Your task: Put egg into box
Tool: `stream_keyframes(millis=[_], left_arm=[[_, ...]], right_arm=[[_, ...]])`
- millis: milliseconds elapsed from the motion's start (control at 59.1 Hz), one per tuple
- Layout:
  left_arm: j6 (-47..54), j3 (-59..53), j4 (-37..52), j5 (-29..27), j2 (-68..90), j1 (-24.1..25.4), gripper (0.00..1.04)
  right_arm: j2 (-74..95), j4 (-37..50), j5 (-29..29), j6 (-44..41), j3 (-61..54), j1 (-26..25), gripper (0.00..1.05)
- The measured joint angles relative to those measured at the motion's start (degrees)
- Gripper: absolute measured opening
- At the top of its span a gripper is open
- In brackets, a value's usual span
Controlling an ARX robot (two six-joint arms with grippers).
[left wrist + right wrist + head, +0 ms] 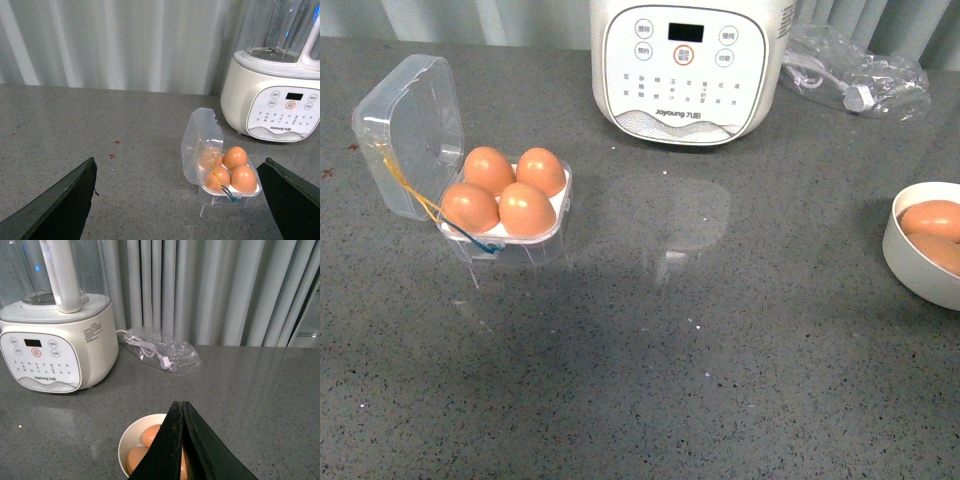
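Shut and empty, the right gripper [181, 407] hangs over the white bowl [910, 268] of spare eggs [930, 218] at the counter's [720, 380] right edge, the left gripper [178, 162] gapes empty, and the open clear egg box [520, 247] near the far-left corner holds four eggs [527, 208], so filling looks finished, with only lid-closing possibly left.

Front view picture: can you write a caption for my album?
Four brown eggs fill the open box; more sit in the white bowl at right.
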Motion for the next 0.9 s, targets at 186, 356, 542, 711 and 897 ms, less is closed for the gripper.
stream_keyframes(millis=[186,356,542,711,897], left_arm=[[0.0,0.0,0.0,0.0,0.0,0.0,0.98],[0.0,0.0,0.0,0.0,0.0,0.0,0.98],[0.0,0.0,0.0,0.0,0.0,0.0,0.98],[0.0,0.0,0.0,0.0,0.0,0.0,0.98],[0.0,0.0,0.0,0.0,0.0,0.0,0.98]], right_arm=[[-6.3,-5.9,0.0,0.0,0.0,0.0,0.03],[-10.4,-9.9,0.0,0.0,0.0,0.0,0.03],[-14.2,-13.7,0.0,0.0,0.0,0.0,0.03],[-17.0,-16.4,0.0,0.0,0.0,0.0,0.03],[-19.6,-19.0,0.0,0.0,0.0,0.0,0.03]])
